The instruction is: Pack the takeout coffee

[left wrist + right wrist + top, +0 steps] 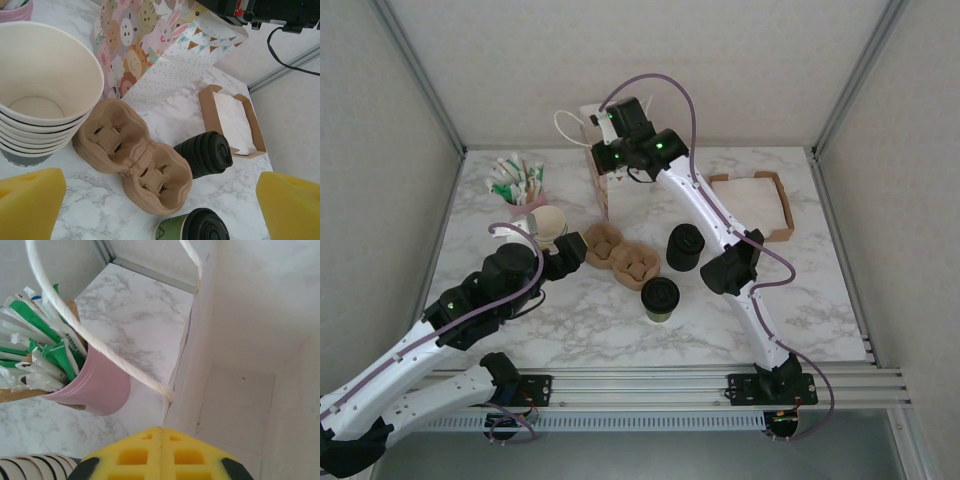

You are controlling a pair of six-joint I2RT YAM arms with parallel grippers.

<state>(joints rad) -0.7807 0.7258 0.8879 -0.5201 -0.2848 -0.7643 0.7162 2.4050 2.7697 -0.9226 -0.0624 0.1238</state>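
Takeout coffee (660,298) seen upright just in front of carrier (620,256), untouched. Pinched bag (130,55) rim behind carrier with right gripper (161,440), probably to hold it open; held left gripper (160,205) spread, left of carrier.

Cup carrier (620,256) and black cylinder (685,247) stand behind the takeout coffee (660,298); front open.

White, grey-veined marble counter (590,330), enclosed by pale speckled wall panels (650,60) and aluminium frame posts (420,75), evenly lit.
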